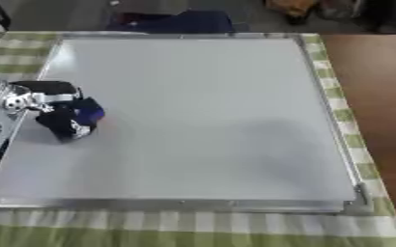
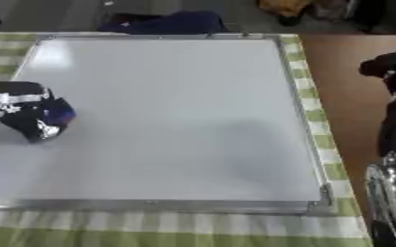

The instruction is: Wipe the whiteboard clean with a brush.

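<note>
A large whiteboard [image 1: 193, 116] with a silver frame lies flat on a green checked cloth, its surface plain white with no marks that I can make out. My left hand [image 1: 62, 113] rests on the board's left side, fingers curled round a dark blue brush [image 1: 91, 113] pressed to the surface. My right hand [image 2: 386, 67] is off the board, over the brown table at the right edge; its fingers are not readable.
The green checked cloth [image 1: 193, 226] reaches beyond the board at front and sides. Bare brown table [image 1: 379, 72] lies to the right. My right arm [image 2: 391, 193] runs down the right edge. Dark items [image 1: 172, 21] sit beyond the board's far edge.
</note>
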`<state>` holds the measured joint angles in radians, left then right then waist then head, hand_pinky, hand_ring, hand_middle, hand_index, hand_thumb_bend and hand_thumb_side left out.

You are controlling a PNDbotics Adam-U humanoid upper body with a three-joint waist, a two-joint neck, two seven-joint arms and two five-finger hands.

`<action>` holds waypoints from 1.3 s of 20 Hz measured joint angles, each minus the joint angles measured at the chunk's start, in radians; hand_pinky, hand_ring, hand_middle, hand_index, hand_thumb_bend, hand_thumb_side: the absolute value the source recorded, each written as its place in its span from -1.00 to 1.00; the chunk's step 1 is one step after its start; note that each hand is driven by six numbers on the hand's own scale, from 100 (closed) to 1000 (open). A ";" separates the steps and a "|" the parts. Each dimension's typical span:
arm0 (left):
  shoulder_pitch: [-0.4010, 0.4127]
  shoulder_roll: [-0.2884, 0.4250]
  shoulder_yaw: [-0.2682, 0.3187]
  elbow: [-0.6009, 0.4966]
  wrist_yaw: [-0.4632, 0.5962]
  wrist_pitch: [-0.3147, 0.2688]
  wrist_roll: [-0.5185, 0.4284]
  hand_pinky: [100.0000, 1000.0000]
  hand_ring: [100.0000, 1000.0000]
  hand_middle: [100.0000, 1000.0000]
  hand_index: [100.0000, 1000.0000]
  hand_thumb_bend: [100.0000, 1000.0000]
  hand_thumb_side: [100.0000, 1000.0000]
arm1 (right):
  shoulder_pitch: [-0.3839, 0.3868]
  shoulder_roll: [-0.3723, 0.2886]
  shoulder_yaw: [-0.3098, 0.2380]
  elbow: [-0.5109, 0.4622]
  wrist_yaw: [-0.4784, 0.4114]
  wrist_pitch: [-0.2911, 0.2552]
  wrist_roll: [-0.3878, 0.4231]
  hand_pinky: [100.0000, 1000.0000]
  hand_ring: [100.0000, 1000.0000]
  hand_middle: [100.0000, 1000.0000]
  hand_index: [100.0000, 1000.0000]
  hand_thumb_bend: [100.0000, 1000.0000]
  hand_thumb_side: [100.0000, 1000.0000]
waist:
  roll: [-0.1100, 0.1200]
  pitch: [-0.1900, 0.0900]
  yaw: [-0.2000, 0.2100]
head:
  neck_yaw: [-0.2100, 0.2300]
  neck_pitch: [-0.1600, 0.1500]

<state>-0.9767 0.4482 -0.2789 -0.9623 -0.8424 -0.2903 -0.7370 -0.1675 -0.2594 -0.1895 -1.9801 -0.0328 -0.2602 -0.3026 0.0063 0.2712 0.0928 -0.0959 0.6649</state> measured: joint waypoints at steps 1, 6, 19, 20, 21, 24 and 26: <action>0.000 -0.001 -0.006 -0.009 0.007 0.001 -0.005 -0.50 -0.21 -0.72 -1.00 -1.00 -0.04 | 0.000 0.000 0.000 0.000 0.000 0.000 0.000 0.07 0.02 -0.31 -0.03 -1.00 0.77 | 0.000 0.000 -0.001 | 0.001 0.000; 0.000 -0.001 -0.033 -0.054 0.038 -0.002 -0.031 -0.50 -0.21 -0.72 -1.00 -1.00 -0.04 | 0.000 0.000 0.000 0.000 0.000 0.000 0.000 0.07 0.02 -0.31 -0.03 -1.00 0.77 | -0.001 0.001 -0.001 | 0.006 0.000; 0.008 -0.015 -0.065 -0.069 0.034 0.002 -0.053 -0.50 -0.21 -0.72 -1.00 -1.00 -0.01 | 0.000 0.000 0.000 0.000 0.000 0.001 -0.002 0.07 0.02 -0.31 -0.03 -1.00 0.78 | -0.003 0.005 -0.006 | 0.014 -0.004; 0.008 -0.019 -0.068 -0.067 0.032 0.000 -0.052 -0.50 -0.21 -0.72 -1.00 -1.00 -0.02 | 0.000 0.000 0.000 0.000 0.000 0.001 -0.002 0.07 0.02 -0.31 -0.03 -1.00 0.78 | -0.003 0.005 -0.006 | 0.014 -0.004; 0.008 -0.021 -0.069 -0.065 0.030 -0.002 -0.050 -0.50 -0.21 -0.72 -1.00 -1.00 -0.02 | -0.001 0.000 0.000 0.000 0.000 0.001 -0.002 0.07 0.02 -0.31 -0.03 -1.00 0.78 | -0.003 0.006 -0.006 | 0.014 -0.004; 0.008 -0.027 -0.074 -0.063 0.020 -0.007 -0.045 -0.50 -0.20 -0.72 -1.00 -1.00 -0.04 | -0.001 0.000 0.000 0.000 0.000 0.001 -0.002 0.07 0.02 -0.31 -0.03 -1.00 0.78 | -0.003 0.006 -0.006 | 0.015 -0.007; 0.008 -0.027 -0.074 -0.058 0.006 -0.006 -0.037 -0.49 -0.20 -0.72 -1.00 -1.00 -0.06 | -0.001 0.000 0.000 0.000 0.000 0.001 -0.002 0.07 0.02 -0.31 -0.03 -1.00 0.78 | -0.003 0.006 -0.006 | 0.015 -0.007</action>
<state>-0.9689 0.4207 -0.3527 -1.0206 -0.8362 -0.2968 -0.7742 -0.1687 -0.2591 -0.1891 -1.9801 -0.0328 -0.2594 -0.3043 0.0034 0.2776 0.0869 -0.0807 0.6575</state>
